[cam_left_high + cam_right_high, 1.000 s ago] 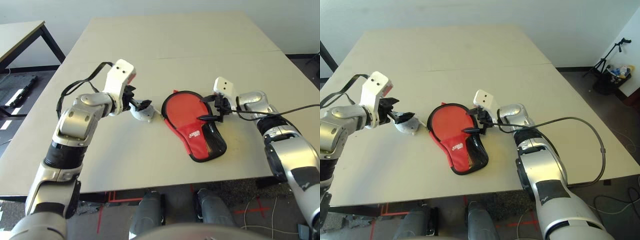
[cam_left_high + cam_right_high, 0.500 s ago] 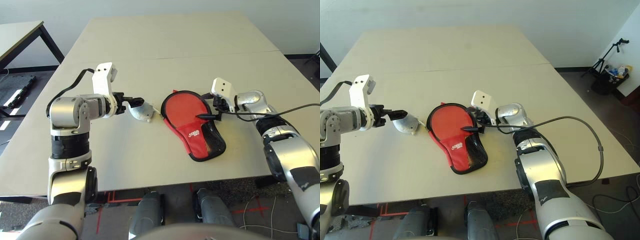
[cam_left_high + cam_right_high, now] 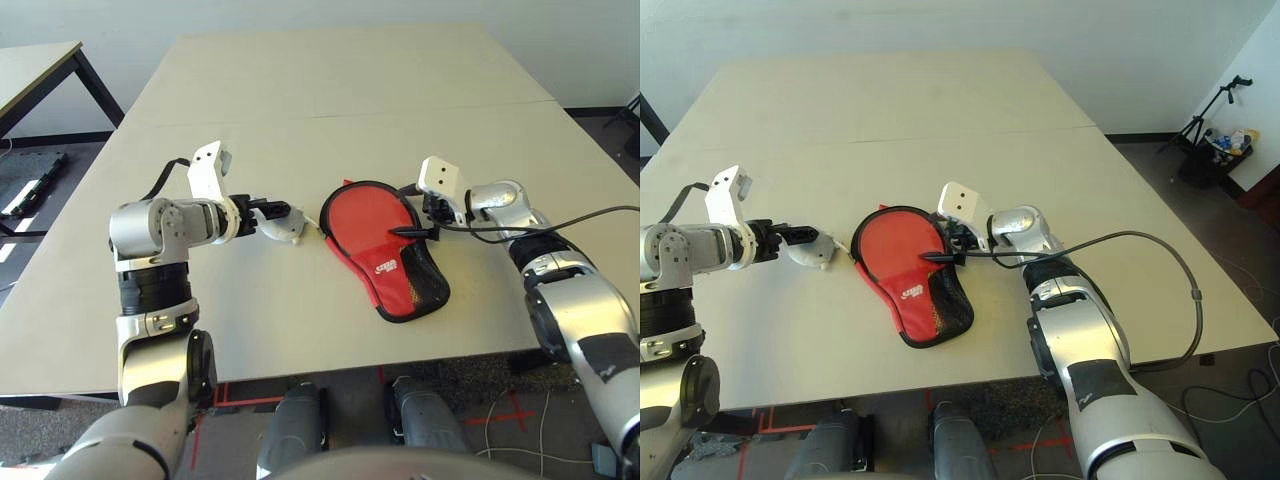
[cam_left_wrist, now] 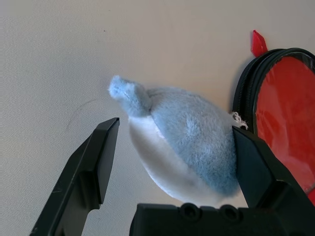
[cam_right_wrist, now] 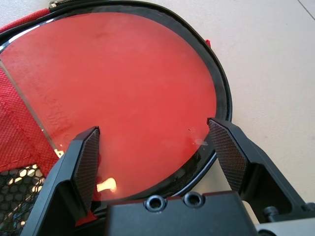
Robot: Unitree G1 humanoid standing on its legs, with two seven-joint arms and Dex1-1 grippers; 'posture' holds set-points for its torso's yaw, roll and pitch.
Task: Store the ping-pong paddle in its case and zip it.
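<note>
- Case (image 3: 375, 262): flat on the table, narrow end at five o'clock; what I take for the paddle (image 5: 128, 78) shows red inside.
- Right gripper (image 5: 153, 123), at the case's two o'clock: jaws wide, straddling the edge, gripping nothing; closing there could pinch the rim and drag or twist the case.
- Plush toy (image 4: 187, 142), at nine o'clock: its cord could snag if I pull.
- Left gripper (image 4: 176, 124), beyond: jaws wide about the toy, unclosed; a sideways sweep could shove it into the case.
</note>
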